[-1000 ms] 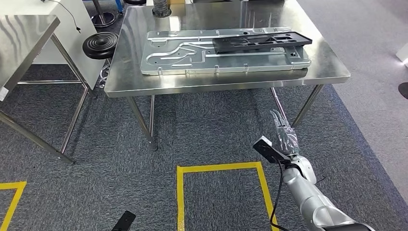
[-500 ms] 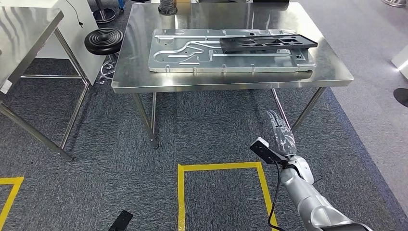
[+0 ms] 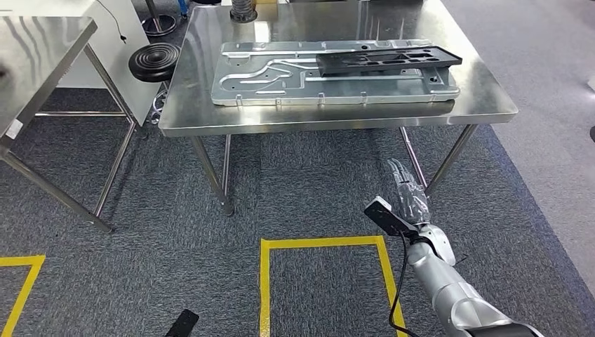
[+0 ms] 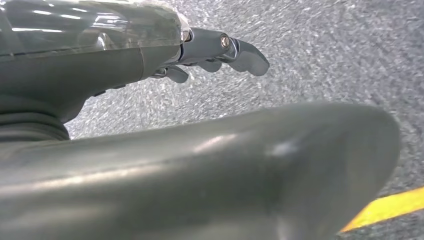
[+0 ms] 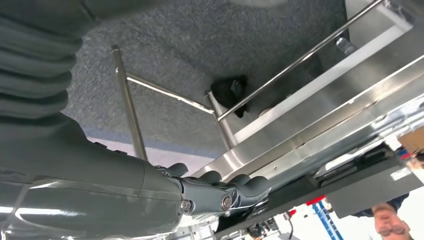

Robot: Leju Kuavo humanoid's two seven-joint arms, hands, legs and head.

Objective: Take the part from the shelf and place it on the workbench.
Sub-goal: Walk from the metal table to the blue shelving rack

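Head view: part (image 3: 388,60) on workbench (image 3: 337,116), beyond right hand (image 3: 409,196).

Grey carpet floor (image 3: 316,189) with yellow tape lines (image 3: 319,243); steel side table (image 3: 42,42); a black, perhaps round, stool (image 3: 154,62).

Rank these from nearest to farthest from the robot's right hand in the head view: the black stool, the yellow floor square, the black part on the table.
From the right hand:
1. Yellow floor square, just beside it on the carpet.
2. Black part, up on the table's right side.
3. Black stool, far left beyond the table.
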